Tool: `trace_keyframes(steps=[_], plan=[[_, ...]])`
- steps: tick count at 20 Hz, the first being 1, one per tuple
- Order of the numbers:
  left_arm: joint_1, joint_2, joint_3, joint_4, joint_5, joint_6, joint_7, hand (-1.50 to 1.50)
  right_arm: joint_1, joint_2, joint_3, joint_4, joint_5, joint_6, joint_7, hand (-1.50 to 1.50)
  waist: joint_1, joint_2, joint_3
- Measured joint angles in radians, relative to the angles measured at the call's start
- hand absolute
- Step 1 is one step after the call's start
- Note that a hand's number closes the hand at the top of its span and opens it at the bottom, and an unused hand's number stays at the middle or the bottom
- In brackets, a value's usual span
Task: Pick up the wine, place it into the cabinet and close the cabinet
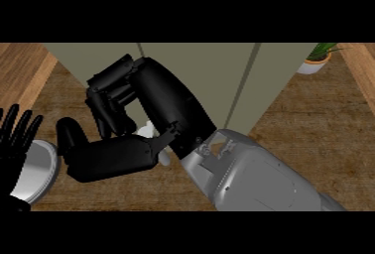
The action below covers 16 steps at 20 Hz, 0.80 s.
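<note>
My right hand [157, 106] fills the middle of the head view, raised in front of the grey-green cabinet [212, 69]. Its fingers and thumb are curled round a pale object [149, 130], of which only small bits show between them; it appears to be the wine bottle, mostly hidden by the hand. A pale door edge [244, 84] runs down the cabinet's front just right of the hand. My left hand [16, 136] rests open at the left edge, fingers up.
A silver plate [42, 171] lies on the wooden counter [307, 129] at the lower left, partly behind my left hand. A potted plant [319, 58] in a white pot stands at the back right beside the cabinet.
</note>
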Motion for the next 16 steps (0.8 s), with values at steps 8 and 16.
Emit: trace_keyframes(steps=[8, 16], plan=[[0.010, -0.024, 0.037, -0.007, -0.021, -0.017, 0.012, -1.50, -0.010, -0.005, -0.076, 0.179, -0.045, 0.045, -0.099, 1.50, -0.011, -0.001, 0.001], [-0.015, -0.045, 0.062, 0.001, -0.015, -0.009, 0.055, -1.50, -0.008, -0.010, -0.141, 0.311, -0.038, 0.202, -0.237, 1.50, -0.013, -0.019, -0.009]])
